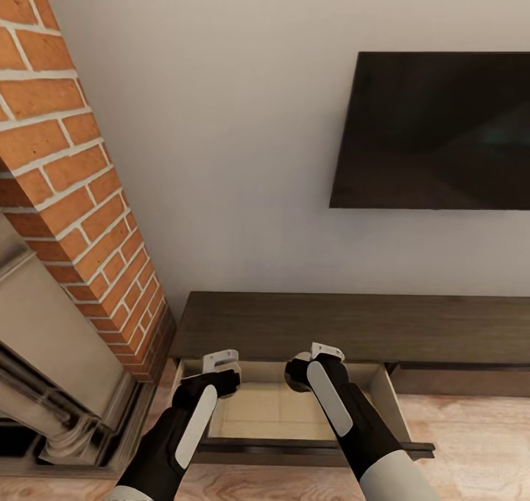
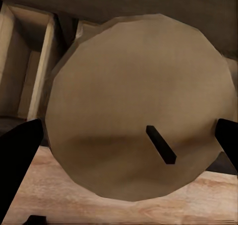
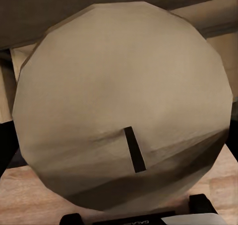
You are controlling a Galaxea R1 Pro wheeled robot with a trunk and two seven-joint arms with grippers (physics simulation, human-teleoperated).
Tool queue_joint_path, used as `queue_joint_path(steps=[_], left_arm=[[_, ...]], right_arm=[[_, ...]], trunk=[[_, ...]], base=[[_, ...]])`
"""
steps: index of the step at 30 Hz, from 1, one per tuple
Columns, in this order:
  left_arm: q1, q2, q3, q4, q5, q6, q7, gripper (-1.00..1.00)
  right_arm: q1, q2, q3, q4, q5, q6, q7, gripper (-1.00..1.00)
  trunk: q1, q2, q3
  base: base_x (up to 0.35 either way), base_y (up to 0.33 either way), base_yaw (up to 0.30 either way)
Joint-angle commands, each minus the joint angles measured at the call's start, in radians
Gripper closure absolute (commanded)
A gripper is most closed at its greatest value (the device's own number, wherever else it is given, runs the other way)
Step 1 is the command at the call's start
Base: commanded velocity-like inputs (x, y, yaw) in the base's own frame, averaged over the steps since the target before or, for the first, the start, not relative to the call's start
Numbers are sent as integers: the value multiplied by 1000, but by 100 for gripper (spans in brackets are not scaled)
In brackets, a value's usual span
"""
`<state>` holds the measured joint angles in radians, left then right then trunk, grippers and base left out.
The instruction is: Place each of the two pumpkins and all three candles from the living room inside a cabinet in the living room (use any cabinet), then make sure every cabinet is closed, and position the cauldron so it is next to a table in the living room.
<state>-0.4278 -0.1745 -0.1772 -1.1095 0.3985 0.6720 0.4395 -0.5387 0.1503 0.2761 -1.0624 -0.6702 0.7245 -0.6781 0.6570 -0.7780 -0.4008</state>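
Note:
The cabinet (image 1: 353, 328) is the long dark-brown unit under the wall TV. Its left drawer (image 1: 280, 412) is pulled open, and the part of its pale beige floor that shows is bare. Both grippers hang over that drawer. My left gripper (image 1: 221, 370) is shut on a candle (image 2: 139, 101), seen from above as a round olive-beige disc with a dark wick, with black fingertips (image 2: 20, 155) on either side. My right gripper (image 1: 318, 361) is shut on a second candle (image 3: 124, 96) of the same look. Pumpkins, cauldron and table are out of view.
A brick fireplace (image 1: 66, 184) with a stone surround rises close on the left, beside the drawer's end. A black TV (image 1: 434, 129) hangs on the white wall. Light wood plank floor (image 1: 478, 442) lies in front of the unit at the right.

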Motion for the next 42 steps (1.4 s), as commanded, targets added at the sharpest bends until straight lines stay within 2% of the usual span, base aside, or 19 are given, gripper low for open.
queue_joint_path(steps=[1, 3, 5, 7, 13, 18, 26, 35, 42], left_arm=[[-5, 0, -2, 5, -1, 21, 0, 100], [-29, 0, -6, 57, -2, 63, 1, 100], [-66, 0, -7, 133, -3, 68, 2, 100], [-95, 0, -8, 201, -3, 51, 2, 100], [-138, 0, -9, 307, -1, 9, 2, 100], [-191, 0, -9, 442, -1, -87, 2, 100], [-205, 0, -11, 474, -2, -107, 1, 100], [-206, 0, -11, 479, -2, -113, -1, 100], [-206, 0, -12, 479, -1, -113, -1, 100]], right_arm=[[-4, 1, 0, 5, -1, -1, 0, 100], [-21, 3, 0, 41, -1, -2, 0, 100], [-43, 4, -1, 94, -2, -3, -1, 100], [-62, 5, -1, 139, -1, -4, 0, 100], [-75, 9, -1, 182, -1, -5, 0, 100], [-78, 10, -2, 207, -1, -6, 0, 100], [-99, 13, -1, 265, -2, -55, 0, 100], [-107, 14, 0, 286, -2, -59, 0, 100], [-107, 15, 0, 286, -2, -59, 0, 100]], trunk=[[0, 0, 0], [0, 0, 0], [0, 0, 0], [0, 0, 0], [0, 0, 0], [0, 0, 0], [0, 0, 0], [0, 0, 0], [0, 0, 0]], base=[[16, -9, 0], [7, -4, 0], [3, -2, 0], [1, 0, 0], [0, 0, 0], [0, 0, 0], [0, 0, 0], [3, -1, 0], [184, -161, 0]])
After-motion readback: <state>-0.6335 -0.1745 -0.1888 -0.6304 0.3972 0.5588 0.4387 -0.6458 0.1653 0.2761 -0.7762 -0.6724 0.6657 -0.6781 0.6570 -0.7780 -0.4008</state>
